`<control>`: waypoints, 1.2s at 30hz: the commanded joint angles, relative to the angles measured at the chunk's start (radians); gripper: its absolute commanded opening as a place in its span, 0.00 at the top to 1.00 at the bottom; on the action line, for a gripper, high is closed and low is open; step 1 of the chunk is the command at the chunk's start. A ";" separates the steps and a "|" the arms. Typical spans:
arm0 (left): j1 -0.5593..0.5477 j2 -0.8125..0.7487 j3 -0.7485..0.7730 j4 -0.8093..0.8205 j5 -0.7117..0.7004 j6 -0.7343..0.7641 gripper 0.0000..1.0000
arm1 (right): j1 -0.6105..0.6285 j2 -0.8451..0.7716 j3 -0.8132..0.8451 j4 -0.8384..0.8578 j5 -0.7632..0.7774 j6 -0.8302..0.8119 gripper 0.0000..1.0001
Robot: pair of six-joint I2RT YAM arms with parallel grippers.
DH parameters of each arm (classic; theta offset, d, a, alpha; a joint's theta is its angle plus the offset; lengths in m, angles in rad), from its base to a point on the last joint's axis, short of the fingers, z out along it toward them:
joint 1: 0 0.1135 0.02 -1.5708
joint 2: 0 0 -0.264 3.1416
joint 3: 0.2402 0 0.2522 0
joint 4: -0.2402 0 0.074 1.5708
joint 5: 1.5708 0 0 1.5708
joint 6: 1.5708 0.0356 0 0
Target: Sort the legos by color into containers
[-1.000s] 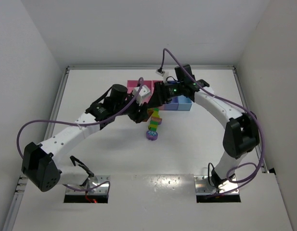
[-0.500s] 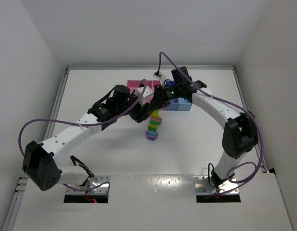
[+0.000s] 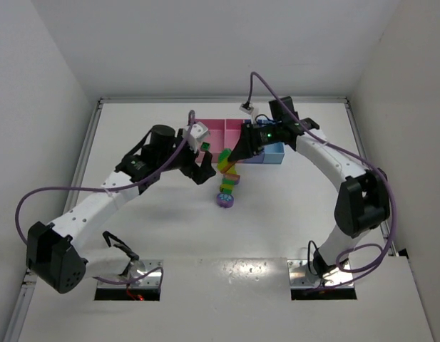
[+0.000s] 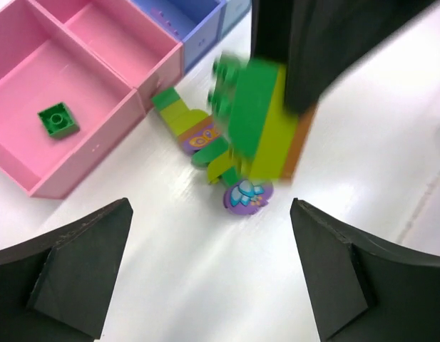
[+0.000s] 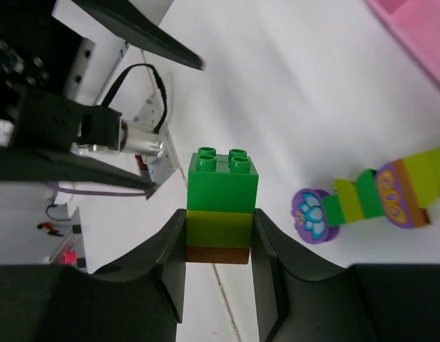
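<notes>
My right gripper (image 5: 218,239) is shut on a short stack of legos (image 5: 221,214), green over yellow-green over orange, held above the table; from above the stack (image 3: 224,158) hangs by the tray. My left gripper (image 4: 212,285) is open and holds nothing, just left of the stack (image 4: 259,117). Below on the table lies a multicoloured strip (image 4: 191,132) ending at a round purple piece (image 4: 247,196). One green brick (image 4: 59,120) sits in a pink compartment of the containers (image 4: 91,153).
The tray (image 3: 214,126) stands at the back centre with pink, purple-blue (image 4: 195,32) and light blue (image 3: 275,149) compartments. The two arms almost meet over the strip (image 3: 227,184). White walls close the table on three sides.
My left gripper has opened and pulled back to the left. My right gripper has shut on the three-brick stack and holds it apart from the strip on the table.
</notes>
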 commanded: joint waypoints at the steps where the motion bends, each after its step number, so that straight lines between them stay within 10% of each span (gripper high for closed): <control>1: 0.075 -0.062 0.013 -0.028 0.267 -0.028 0.00 | -0.046 -0.057 -0.006 -0.032 -0.065 -0.110 1.00; 10: 0.242 0.091 0.105 -0.004 0.921 -0.124 0.13 | -0.026 -0.068 0.022 -0.187 -0.171 -0.432 1.00; 27: 0.192 0.211 0.179 0.080 0.862 -0.126 0.21 | 0.072 -0.065 0.088 -0.176 -0.225 -0.414 1.00; 36: 0.192 0.202 0.157 0.147 0.860 -0.156 0.69 | 0.091 -0.074 0.059 -0.176 -0.225 -0.414 1.00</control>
